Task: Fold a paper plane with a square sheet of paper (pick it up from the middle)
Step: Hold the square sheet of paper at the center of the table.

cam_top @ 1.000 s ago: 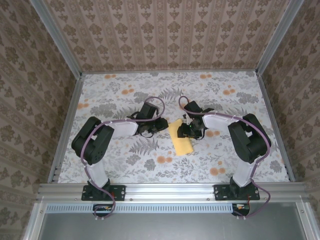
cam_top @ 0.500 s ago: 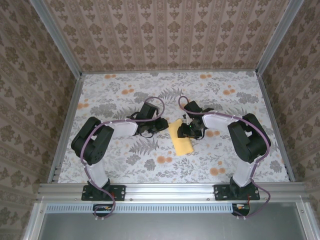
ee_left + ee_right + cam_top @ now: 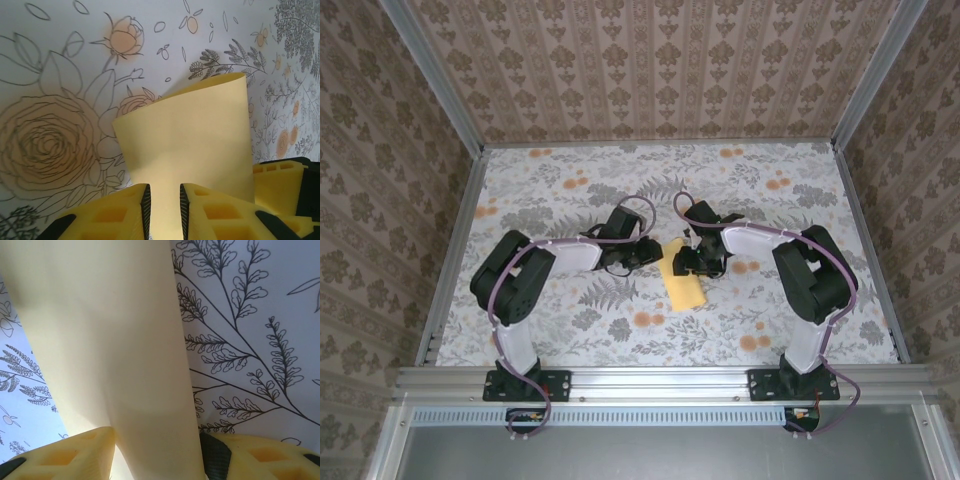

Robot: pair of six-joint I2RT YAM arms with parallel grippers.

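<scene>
The square sheet of paper [image 3: 684,285], pale yellow, lies mid-table between both grippers, folded into a narrow strip. In the left wrist view the paper [image 3: 185,145] curls up at its far edge. My left gripper [image 3: 652,251] is at its left side. The left gripper [image 3: 165,212] has its jaws a narrow gap apart, with paper showing through the gap. My right gripper [image 3: 686,262] is over the strip's upper end. The right gripper [image 3: 157,457] has its jaws wide apart, and a broad band of paper [image 3: 110,340] runs between them. One right finger [image 3: 280,182] touches the paper's edge.
The table [image 3: 790,300] carries a grey leaf and orange flower print. Patterned walls [image 3: 650,70] and aluminium posts close it in at the back and sides. A metal rail [image 3: 650,380] with both arm bases runs along the near edge.
My left arm has swung right, bringing its gripper up against the paper's left side. The right gripper has barely moved. The paper stays put.
</scene>
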